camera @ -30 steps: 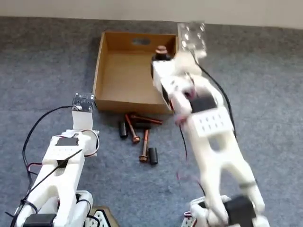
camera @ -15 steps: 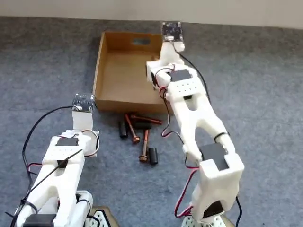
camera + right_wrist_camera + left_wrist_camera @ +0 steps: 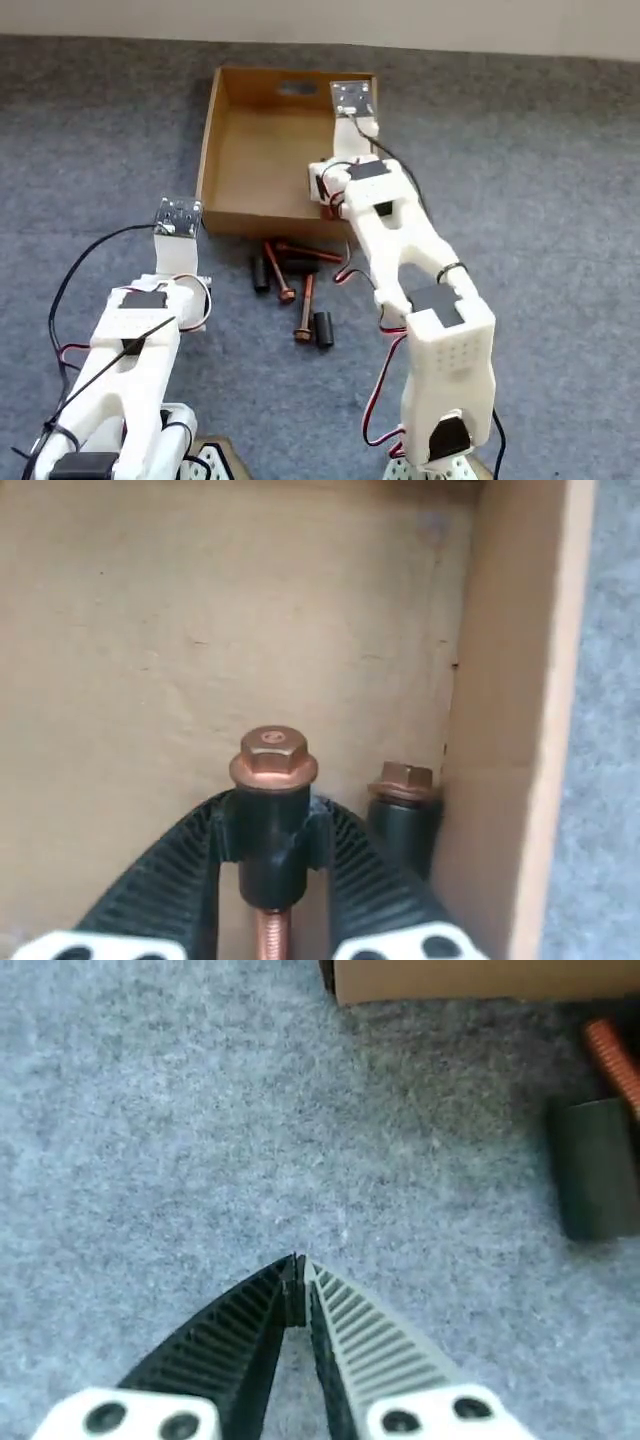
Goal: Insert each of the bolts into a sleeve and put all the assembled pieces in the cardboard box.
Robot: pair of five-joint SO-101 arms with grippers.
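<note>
- We see the right gripper (image 3: pixel 272 830) clamped on a sleeved bolt (image 3: pixel 273 765) over the cardboard box (image 3: pixel 510 730) floor, with the shank's end cut off.
- A second sleeved bolt (image 3: pixel 403 805) sits beside the box wall; its lower end is hard to make out.
- The left gripper (image 3: pixel 298 1278) is closed on nothing above the carpet (image 3: pixel 150 1110), and a loose sleeve (image 3: pixel 598 1165) is partly out of frame.

no print, label, number or sign can be read anywhere, not on the box (image 3: pixel 209 150), the bolts (image 3: pixel 306 305) or the sleeves (image 3: pixel 323 329).
</note>
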